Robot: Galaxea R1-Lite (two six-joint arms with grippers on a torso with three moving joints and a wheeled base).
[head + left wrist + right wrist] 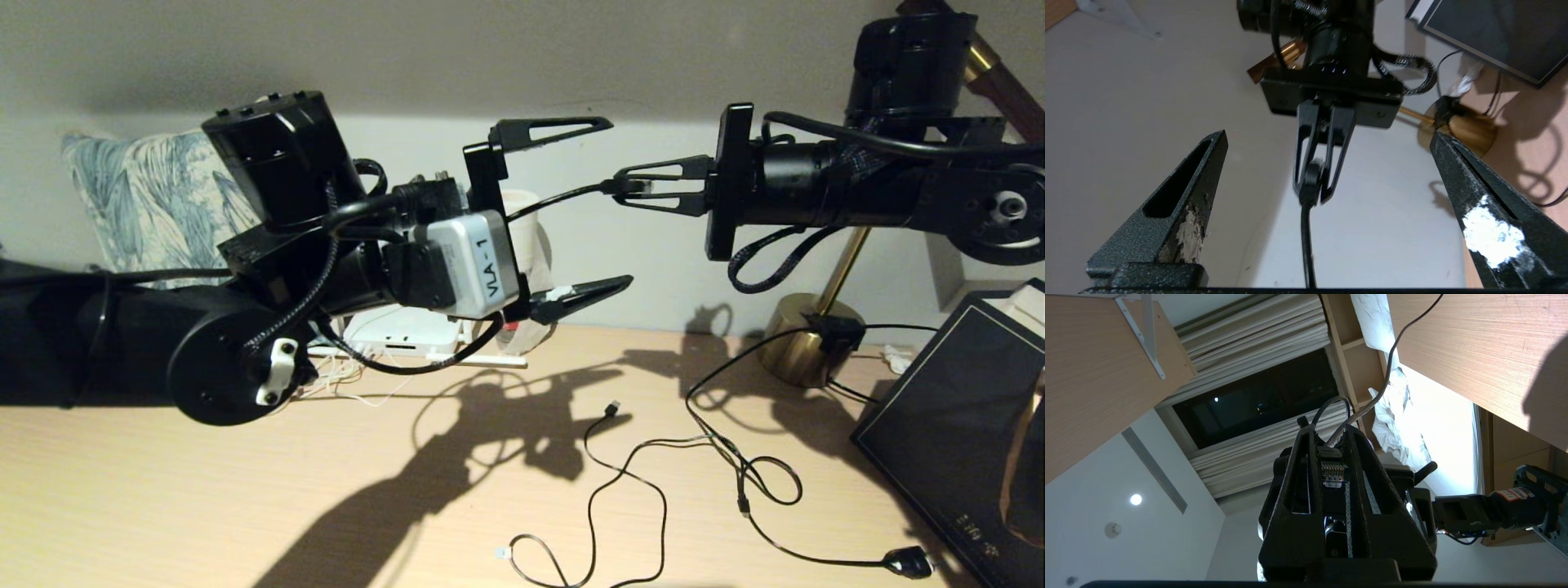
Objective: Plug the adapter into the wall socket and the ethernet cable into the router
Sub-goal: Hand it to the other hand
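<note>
My right gripper [622, 188] is raised above the desk, pointing left and shut on the ethernet cable's clear plug [641, 186]. In the right wrist view the plug [1333, 470] sits pinched between the fingers, contacts showing. The thick black ethernet cable [555, 198] runs left from it, behind my left gripper [620, 202]. That gripper faces the right one, open wide, with the plug's tip just beyond its fingertips. The left wrist view shows the held plug [1310, 179] with its cable [1306, 245] hanging from it. The white router [400, 331] lies on the desk, mostly hidden behind the left arm. The adapter and wall socket are out of view.
A brass lamp base [804, 339] stands at the back right, with a dark flat box [955, 425] at the right edge. Thin black cords [653, 474] loop over the wooden desk, one ending in a black plug [906, 562]. A patterned pillow [155, 204] leans at back left.
</note>
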